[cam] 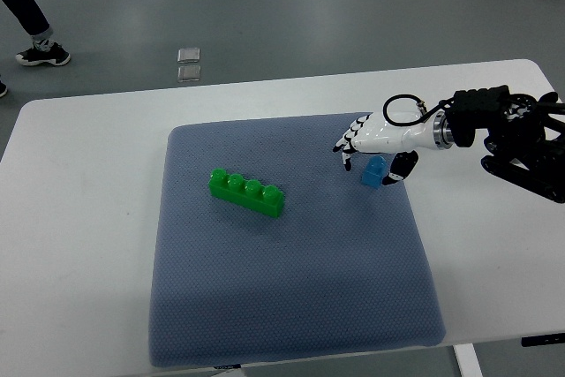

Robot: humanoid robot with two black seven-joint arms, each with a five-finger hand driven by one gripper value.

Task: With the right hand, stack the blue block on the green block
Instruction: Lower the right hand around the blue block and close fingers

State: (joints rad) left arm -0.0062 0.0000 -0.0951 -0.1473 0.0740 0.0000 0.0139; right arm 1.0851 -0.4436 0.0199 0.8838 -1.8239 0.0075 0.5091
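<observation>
Open mat point(291, 297) btwn the blue block point(373, 172) and the green block point(247, 193): nothing stands on that stretch, so a hand could cross it freely. The right hand point(375, 143) sits over the blue block w/ fingers point(346, 153) curled down on its left side and thumb at its right, crowding the block's top and sides. Green block is the only other obstacle on the mat, well apart from the hand, w/ bare mat all around it; white surface point(79, 245) left of the mat is bare too.
</observation>
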